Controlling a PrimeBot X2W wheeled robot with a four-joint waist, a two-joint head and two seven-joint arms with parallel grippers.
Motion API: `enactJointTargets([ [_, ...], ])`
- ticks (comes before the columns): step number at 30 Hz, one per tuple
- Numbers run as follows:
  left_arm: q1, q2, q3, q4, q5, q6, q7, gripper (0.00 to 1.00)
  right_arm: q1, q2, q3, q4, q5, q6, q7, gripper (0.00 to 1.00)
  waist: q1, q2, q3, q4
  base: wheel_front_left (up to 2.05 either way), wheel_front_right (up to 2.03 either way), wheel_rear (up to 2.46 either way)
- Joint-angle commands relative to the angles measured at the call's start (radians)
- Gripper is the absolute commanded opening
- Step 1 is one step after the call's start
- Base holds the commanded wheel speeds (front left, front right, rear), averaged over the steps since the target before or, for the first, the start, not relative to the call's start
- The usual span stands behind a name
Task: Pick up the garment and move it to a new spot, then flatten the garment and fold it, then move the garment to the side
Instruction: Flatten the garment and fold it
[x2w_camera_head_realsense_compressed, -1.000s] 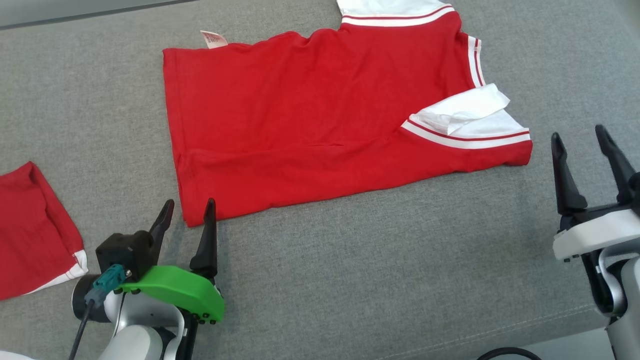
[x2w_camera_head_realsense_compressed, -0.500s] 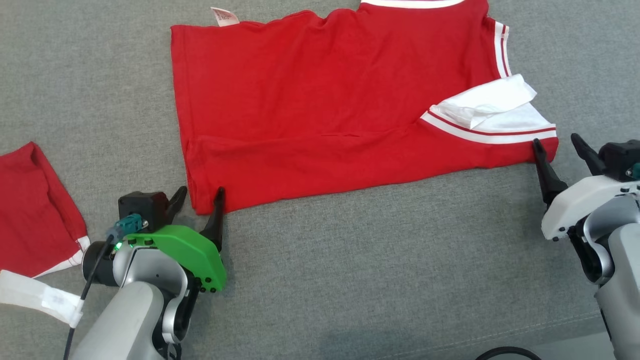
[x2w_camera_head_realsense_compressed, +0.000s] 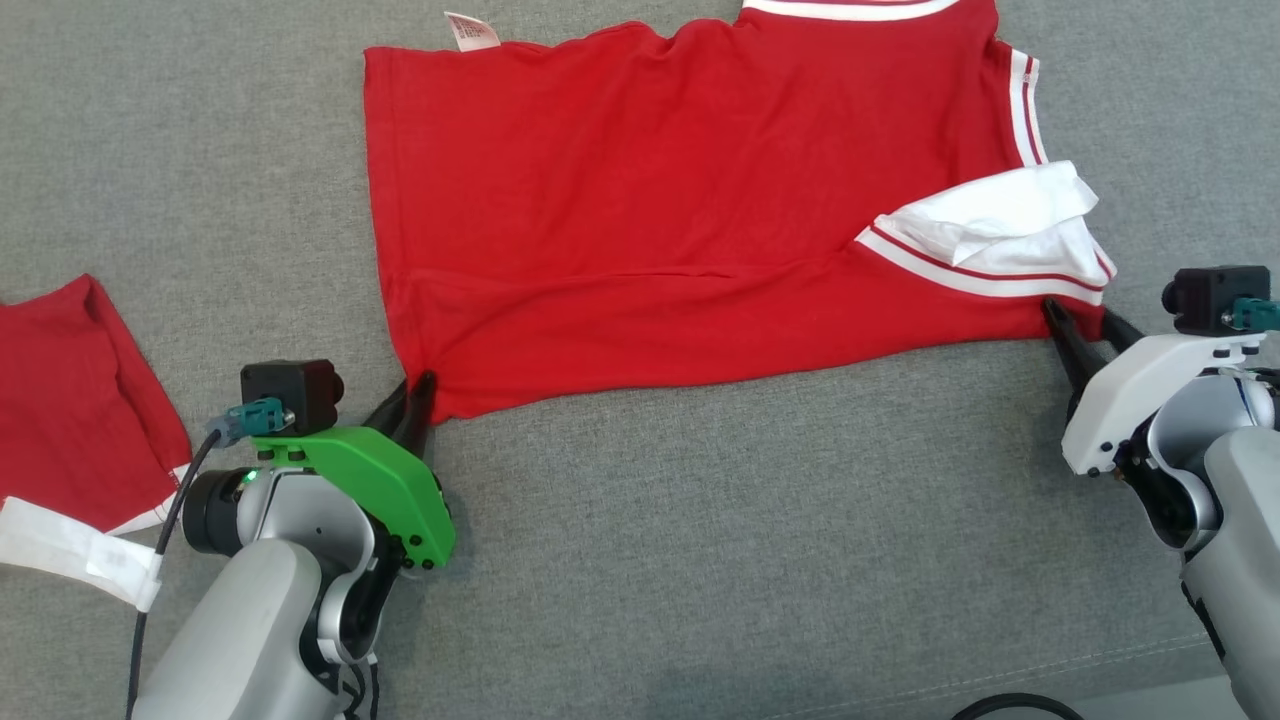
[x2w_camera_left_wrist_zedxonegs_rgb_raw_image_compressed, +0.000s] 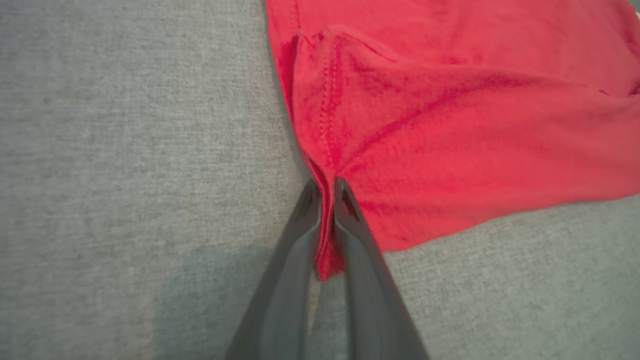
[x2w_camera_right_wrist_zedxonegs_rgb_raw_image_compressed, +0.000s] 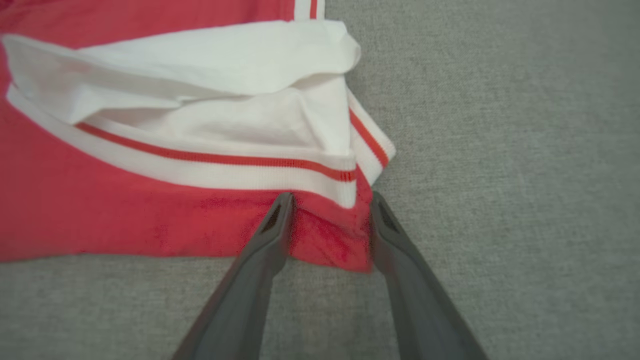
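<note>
- The garment (x2w_camera_head_realsense_compressed: 640, 200), judged soft and limp, is best taken at its near corners.
- One is pinched in the left gripper (x2w_camera_left_wrist_zedxonegs_rgb_raw_image_compressed: 326, 186).
- The other is straddled by the spread right gripper (x2w_camera_right_wrist_zedxonegs_rgb_raw_image_compressed: 331, 198).

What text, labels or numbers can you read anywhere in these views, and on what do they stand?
No text is legible.
Small pink-white care tag at the far edge of the red short-sleeved shirt: print too small to read.
Pale white strip at the head view's lower left: faint marks, too blurred.
</note>
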Motion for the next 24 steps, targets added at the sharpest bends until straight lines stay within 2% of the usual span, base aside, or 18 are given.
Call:
enactJointTargets([
  [1,0.053,-0.007,-0.027,0.036,-0.020,-0.010,0.040,0.00,-0.001,-0.007,0.028,0.005,0.029,0.001,0.025,0.00,0.0000,0.0000,-0.006,0.000,0.00,0.00,0.00],
  [8,0.086,0.053,0.019,-0.086,-0.053,0.004,0.062,0.00,0.006,-0.124,0.074,-0.064,0.163,-0.001,0.107,0.00,0.0000,0.0000,-0.029,-0.008,0.00,0.00,0.00],
  [12,0.158,0.099,0.036,-0.227,-0.088,0.023,0.106,0.00,0.053,-0.206,0.079,-0.132,0.240,-0.001,0.181,0.00,0.0000,0.0000,-0.040,-0.011,0.00,0.00,0.00],
  [18,0.325,0.151,0.052,-0.455,-0.133,0.077,0.153,0.00,0.188,-0.295,0.034,-0.249,0.329,-0.001,0.284,0.00,0.0000,0.0000,-0.042,-0.006,0.00,0.00,0.00],
  [20,0.396,0.155,0.049,-0.526,-0.144,0.104,0.153,0.00,0.249,-0.301,-0.007,-0.292,0.336,-0.001,0.302,0.00,0.0000,0.0000,-0.030,-0.007,0.00,0.00,0.00],
  [24,0.431,0.125,0.025,-0.531,-0.147,0.111,0.141,0.00,0.295,-0.264,-0.027,-0.317,0.308,-0.001,0.309,0.00,0.0000,0.0000,-0.009,-0.003,0.00,0.00,0.00],
])
